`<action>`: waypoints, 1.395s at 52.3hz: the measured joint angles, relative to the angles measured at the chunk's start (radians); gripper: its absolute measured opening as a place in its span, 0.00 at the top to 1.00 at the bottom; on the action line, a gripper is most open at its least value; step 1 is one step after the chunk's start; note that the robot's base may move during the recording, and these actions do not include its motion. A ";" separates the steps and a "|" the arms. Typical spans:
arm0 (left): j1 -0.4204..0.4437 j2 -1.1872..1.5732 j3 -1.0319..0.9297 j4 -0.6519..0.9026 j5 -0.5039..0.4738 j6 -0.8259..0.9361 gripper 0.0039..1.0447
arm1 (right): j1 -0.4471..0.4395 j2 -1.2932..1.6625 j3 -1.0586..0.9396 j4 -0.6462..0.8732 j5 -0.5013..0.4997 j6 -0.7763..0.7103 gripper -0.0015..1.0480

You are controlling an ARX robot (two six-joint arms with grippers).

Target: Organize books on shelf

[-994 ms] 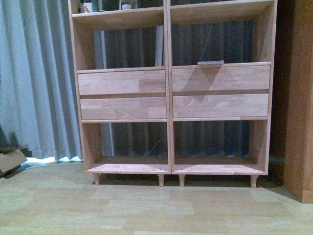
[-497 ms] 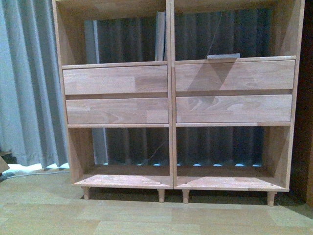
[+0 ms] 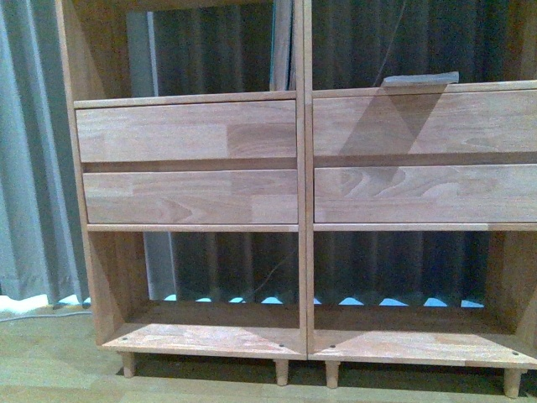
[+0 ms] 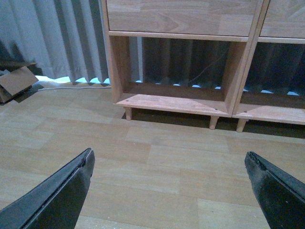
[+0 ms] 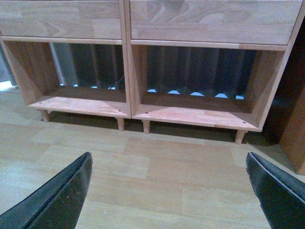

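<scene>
Nearest me, the left gripper (image 4: pixel 169 156) and right gripper (image 5: pixel 169 157) hang over the wooden floor (image 4: pixel 157 138), both sets of jaws wide apart and empty. Beyond stands the shelf (image 3: pixel 189 130). At 12 o'clock the upright book (image 3: pixel 279 46) leans against its central divider, and at 1 o'clock the thin book (image 3: pixel 422 79) lies flat above the right drawers.

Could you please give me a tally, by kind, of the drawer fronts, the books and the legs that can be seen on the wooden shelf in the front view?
Drawer fronts: 4
Books: 2 (one standing by the divider, one lying flat)
Legs: 4
Total: 10
</scene>
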 joint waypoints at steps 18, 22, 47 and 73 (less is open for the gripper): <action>0.000 0.000 0.000 0.000 0.000 0.000 0.07 | 0.000 0.000 0.000 0.000 0.000 0.000 0.07; 0.000 0.000 0.000 0.000 0.000 0.000 0.07 | 0.000 0.000 0.000 0.000 0.000 0.000 0.07; 0.000 0.000 0.000 0.000 0.000 0.000 0.07 | 0.000 0.000 0.000 0.000 0.000 0.000 0.07; 0.000 0.000 0.000 0.000 0.000 0.000 0.07 | 0.000 0.000 0.000 0.000 0.000 0.000 0.07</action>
